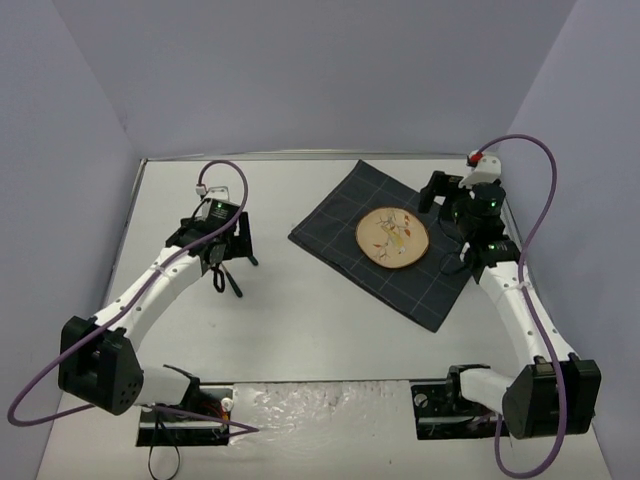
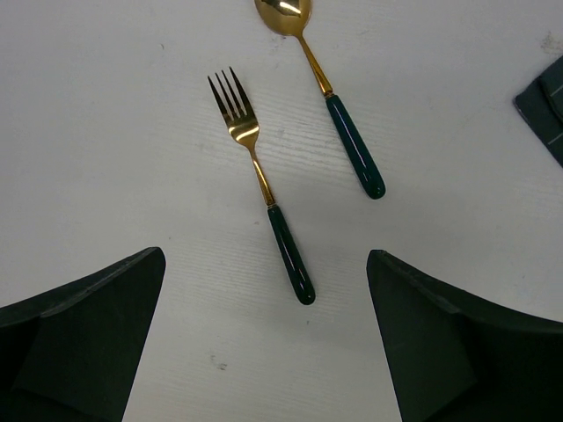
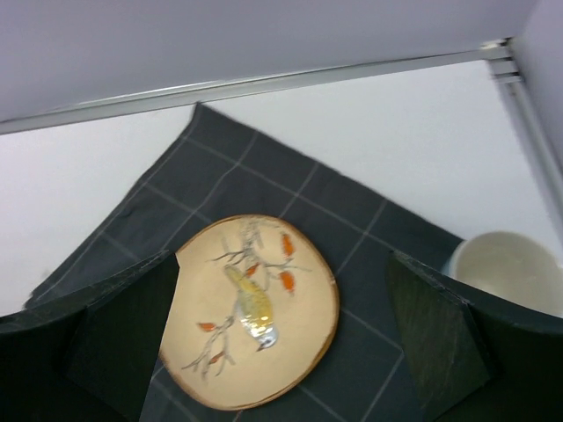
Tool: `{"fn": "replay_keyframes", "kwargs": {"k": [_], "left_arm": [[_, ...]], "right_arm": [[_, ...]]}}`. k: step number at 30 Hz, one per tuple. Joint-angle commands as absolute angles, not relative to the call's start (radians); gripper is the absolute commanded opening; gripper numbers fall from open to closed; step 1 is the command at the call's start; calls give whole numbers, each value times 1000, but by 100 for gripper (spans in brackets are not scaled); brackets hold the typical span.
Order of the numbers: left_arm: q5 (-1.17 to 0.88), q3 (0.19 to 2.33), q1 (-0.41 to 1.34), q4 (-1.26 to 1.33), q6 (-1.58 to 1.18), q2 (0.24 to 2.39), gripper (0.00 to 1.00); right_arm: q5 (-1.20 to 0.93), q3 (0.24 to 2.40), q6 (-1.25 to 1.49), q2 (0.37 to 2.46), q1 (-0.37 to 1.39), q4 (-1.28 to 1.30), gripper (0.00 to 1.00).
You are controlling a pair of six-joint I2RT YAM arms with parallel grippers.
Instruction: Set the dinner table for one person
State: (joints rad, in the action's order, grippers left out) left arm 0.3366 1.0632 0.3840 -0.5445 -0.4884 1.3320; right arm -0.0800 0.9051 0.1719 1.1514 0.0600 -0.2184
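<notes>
Starting nearest the arm bases: the large flat white rectangular table with the thin metal rim (image 1: pixel 300 320) fills the whole floor of the view, and everything else lies on it.

On the left side, the left tool (image 2: pixel 266 264) hangs with its fingers spread wide, gripping nothing, right above a gold fork with a dark green handle (image 2: pixel 286 242). A matching gold spoon with a green handle (image 2: pixel 350 141) lies just beside it, a bit farther out, and both are angled the same way. That's my first worry. The two are close enough that a finger coming down for the fork could shove the spoon. Both also lie flat on the table, and those handles look slick and rounded, so I'd guess a pinch could squirt one out sideways or just scrape the tabletop.

Farther back and to the right, a dark grey checked cloth (image 1: pixel 330 225) lies diagonally, with a round cream plate painted with a bird on a branch (image 3: pixel 255 308) on top. The cloth looks loose, so anything dragged across it could bunch it up and shift the plate.

The right tool (image 3: pixel 281 264) is above the plate, fingers wide apart and empty. A white cup (image 3: pixel 506 268) peeks out just behind its right finger, by the cloth's far right edge. I can't tell whether it's on the cloth. A careless swing that way could knock it.
</notes>
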Motion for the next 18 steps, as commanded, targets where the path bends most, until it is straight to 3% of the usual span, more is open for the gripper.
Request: {"fn": "replay_keyframes", "kwargs": {"k": [1, 13, 18], "left_arm": [[406, 1036, 374, -503, -696, 1338, 97], [370, 868, 373, -325, -881, 1469, 96], [374, 842, 371, -269, -884, 1503, 88]], "right_arm": [[-184, 905, 221, 1098, 85, -230, 100], [-369, 850, 265, 1018, 103, -227, 100], [-376, 844, 264, 1006, 113, -230, 100]]}}
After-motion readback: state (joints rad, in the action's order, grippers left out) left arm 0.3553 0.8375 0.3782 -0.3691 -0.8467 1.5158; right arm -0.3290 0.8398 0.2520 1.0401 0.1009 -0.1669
